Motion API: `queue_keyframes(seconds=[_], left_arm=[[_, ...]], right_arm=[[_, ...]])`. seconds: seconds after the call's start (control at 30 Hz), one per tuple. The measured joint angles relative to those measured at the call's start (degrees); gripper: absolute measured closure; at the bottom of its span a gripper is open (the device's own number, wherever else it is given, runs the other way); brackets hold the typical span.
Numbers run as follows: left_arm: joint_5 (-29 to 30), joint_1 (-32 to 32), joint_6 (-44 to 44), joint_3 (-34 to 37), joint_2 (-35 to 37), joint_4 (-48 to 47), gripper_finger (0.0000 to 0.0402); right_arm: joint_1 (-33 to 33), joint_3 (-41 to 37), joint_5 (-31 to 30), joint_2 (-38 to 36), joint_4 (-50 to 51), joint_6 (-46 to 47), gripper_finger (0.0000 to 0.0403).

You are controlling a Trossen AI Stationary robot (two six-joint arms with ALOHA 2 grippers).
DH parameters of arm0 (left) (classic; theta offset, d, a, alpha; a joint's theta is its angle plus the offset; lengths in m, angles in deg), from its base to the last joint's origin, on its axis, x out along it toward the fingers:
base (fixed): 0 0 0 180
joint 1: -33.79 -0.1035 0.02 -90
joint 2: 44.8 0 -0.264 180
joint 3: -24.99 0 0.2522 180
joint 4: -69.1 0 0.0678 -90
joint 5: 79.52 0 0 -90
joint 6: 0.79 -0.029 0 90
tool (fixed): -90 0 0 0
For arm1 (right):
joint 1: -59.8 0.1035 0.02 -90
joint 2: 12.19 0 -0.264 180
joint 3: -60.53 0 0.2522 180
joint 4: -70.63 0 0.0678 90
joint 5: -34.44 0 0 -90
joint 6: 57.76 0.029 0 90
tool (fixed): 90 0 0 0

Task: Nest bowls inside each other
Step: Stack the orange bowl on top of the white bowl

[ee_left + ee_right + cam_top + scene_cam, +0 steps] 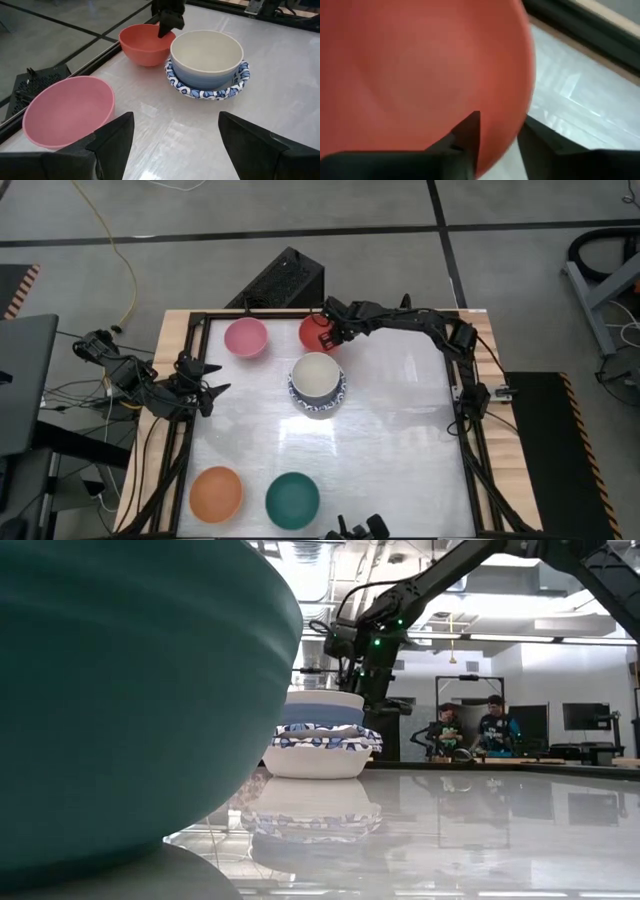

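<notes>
The right gripper (322,337) straddles the rim of the red bowl (312,330) at the table's far edge, one finger inside and one outside, jaws narrow around the wall (whether they pinch it yet, I cannot tell). A firm pinch and a straight lift should carry the bowl to the stacked bowls (317,384) just beside it. The left gripper (205,392) waits wide open near the pink bowl (245,337).
</notes>
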Motion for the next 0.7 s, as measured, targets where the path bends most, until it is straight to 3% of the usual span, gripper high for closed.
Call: queue_keyframes(seconds=[0.27,0.7], left_arm=[[0.0,-0.01,0.0,0.0,0.0,0.0,0.0123],[0.0,-0.01,-0.02,0.0,0.0,-0.04,0.0123]], right_arm=[[-0.02,0.33,0.44,0.28,-1.06,-0.59,0.0388],[-1.11,5.22,2.47,0.69,0.89,4.04,0.0395]])
